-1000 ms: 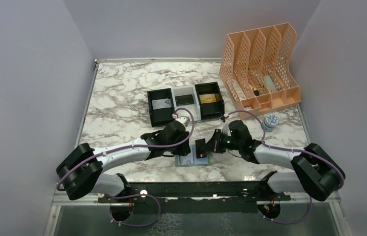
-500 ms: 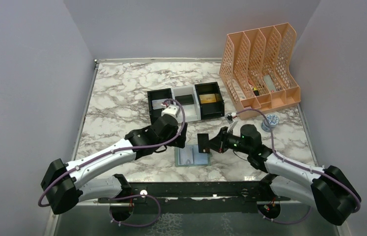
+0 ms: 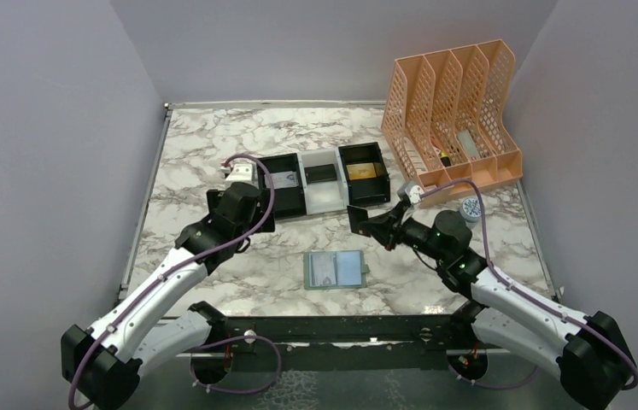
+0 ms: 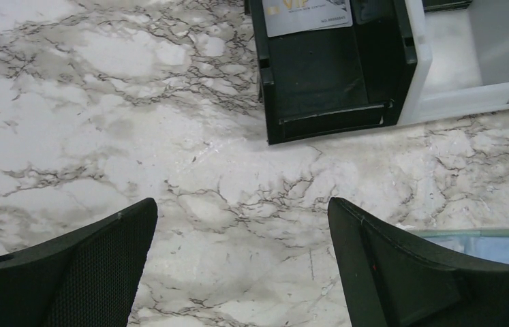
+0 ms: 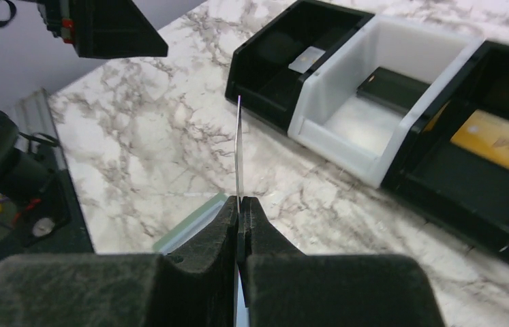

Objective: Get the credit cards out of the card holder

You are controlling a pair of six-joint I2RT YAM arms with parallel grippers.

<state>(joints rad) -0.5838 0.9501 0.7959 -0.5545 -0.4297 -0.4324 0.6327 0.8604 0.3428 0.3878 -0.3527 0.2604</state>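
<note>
Two robot arms reach over a marble table point(image 3: 204, 154). The right gripper point(image 5: 239, 208) has its fingers pressed together, pinching a thin dark credit card point(image 5: 238, 150). The card stands upright and edge-on above the fingertips, raised off the table near the front of a black-and-white tray point(image 3: 319, 203). The sage-green card holder point(image 3: 336, 270) lies open and flat on the marble, pale pockets facing up, apart from both grippers. The left gripper point(image 4: 241, 214) hangs with fingers spread wide, holding nothing, in front of the tray's left black compartment.
</note>
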